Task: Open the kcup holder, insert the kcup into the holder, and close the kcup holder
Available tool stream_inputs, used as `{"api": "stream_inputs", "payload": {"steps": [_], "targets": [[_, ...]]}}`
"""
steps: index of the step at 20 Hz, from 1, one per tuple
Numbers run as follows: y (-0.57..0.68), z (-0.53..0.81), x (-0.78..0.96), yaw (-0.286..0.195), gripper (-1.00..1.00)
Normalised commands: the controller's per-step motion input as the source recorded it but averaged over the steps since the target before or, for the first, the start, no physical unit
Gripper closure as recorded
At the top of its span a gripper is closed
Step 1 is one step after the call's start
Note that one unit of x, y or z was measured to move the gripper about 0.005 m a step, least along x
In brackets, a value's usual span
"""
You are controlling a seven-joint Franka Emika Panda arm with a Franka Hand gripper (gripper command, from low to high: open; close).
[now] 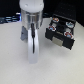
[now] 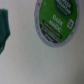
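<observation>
- A white robot arm hangs over a pale round table, its gripper [image 1: 31,47] pointing down near the table's middle.
- To the exterior view's right sits the kcup holder [image 1: 61,32], a black boxy drawer unit; its tray looks pulled out, with round pod tops showing in rows.
- The wrist view shows the kcup [image 2: 57,21] from above: a round green foil top with white lettering, lying on the pale surface beneath the camera.
- The pictures are blurred, so I cannot tell whether the pincer is wide or narrow; it seems to hold nothing.
- The pod is probably light, with thin plastic walls and a fragile foil lid. Best gripped gently across its sides below the rim.
</observation>
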Motion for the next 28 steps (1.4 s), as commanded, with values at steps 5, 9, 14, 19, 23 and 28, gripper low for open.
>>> {"api": "stream_inputs", "payload": {"steps": [5,9,14,19,23,28], "targets": [[-0.09,-0.23,-0.03,-0.198,-1.00],[0.16,-0.01,-0.21,0.005,-1.00],[0.20,-0.07,-0.45,0.006,-1.00],[0.01,-0.11,-0.16,-0.070,-1.00],[-0.21,-0.18,0.05,-0.192,-1.00],[-0.14,-0.08,0.02,-0.146,1.00]]}}
